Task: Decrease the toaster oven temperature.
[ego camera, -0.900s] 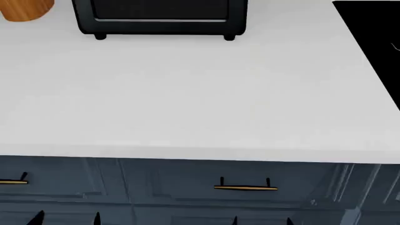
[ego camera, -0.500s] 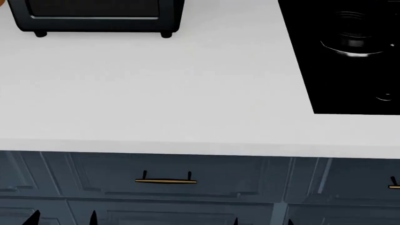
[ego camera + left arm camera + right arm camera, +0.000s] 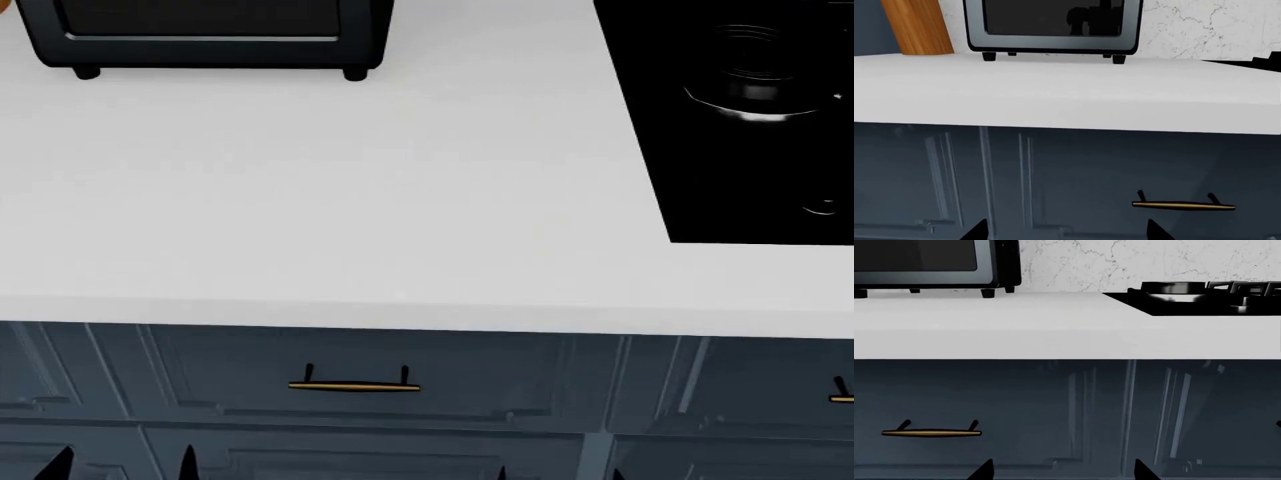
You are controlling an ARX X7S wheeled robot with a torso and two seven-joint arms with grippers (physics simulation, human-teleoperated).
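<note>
White countertop [image 3: 334, 200] is carrying one toaster oven [image 3: 214, 35] at its far left, beside one wooden cylinder [image 3: 917, 27], with one black cooktop [image 3: 747, 120] sitting well apart. Both grippers' spread fingertips [image 3: 977, 231] [image 3: 984, 470] are hanging below, holding nothing.

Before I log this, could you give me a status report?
Both hands low, fingertips apart, empty. Toaster oven at counter's back, untouched. White counter between; nothing blocking.

Toaster oven [image 3: 207, 35] top cut off in every view; both grippers only dark fingertips [image 3: 187, 462] at frame edges.
</note>
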